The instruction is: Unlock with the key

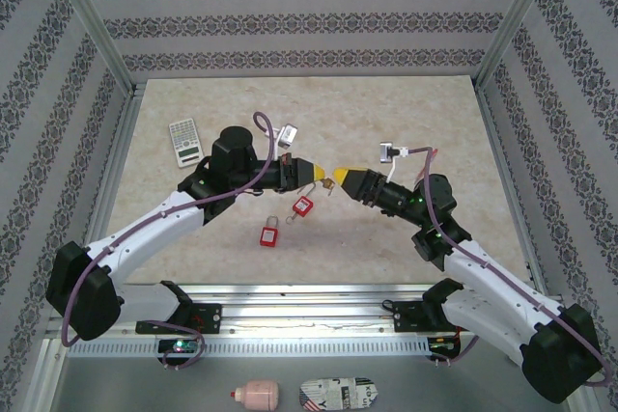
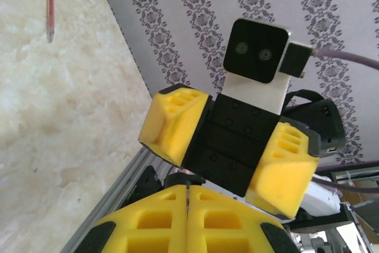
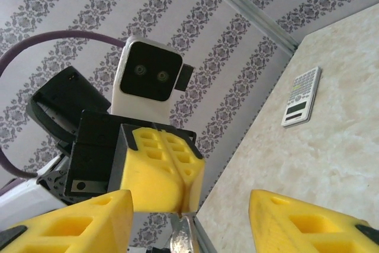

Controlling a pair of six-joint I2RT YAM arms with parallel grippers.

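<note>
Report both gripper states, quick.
Left gripper: closed, pinching a small metal piece, apparently the key.
Right gripper: open, holding nothing.

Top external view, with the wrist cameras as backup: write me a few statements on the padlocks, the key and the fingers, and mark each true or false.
1. Two red padlocks lie on the table. True.
2. The right fingers are shut. False: they stand wide apart and grip nothing.
3. The left fingers are pressed together, with the key poking out between them. True.
4. The calculator sits at the table's right edge. False: it lies at the far left, towards the back.
</note>
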